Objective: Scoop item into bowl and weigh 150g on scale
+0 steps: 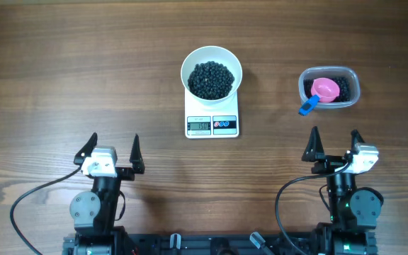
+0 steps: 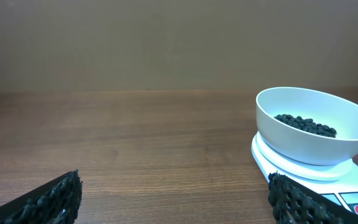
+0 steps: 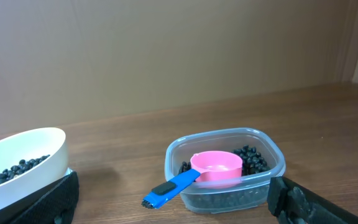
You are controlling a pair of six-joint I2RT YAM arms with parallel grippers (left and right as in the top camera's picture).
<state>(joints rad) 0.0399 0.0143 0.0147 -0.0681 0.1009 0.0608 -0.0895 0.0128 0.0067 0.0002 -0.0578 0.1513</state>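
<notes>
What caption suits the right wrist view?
Pink scoop with blue handle lying in clear plastic tub of black beads.

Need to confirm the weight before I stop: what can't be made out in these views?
- Display on the scale: overhead, digits too small to read; left wrist, mostly hidden behind a finger.
- Scale, right wrist: almost all hidden behind the bowl and a finger.
- Beans in the tub: the scoop covers part, so what lies under it is hidden in both views.
</notes>
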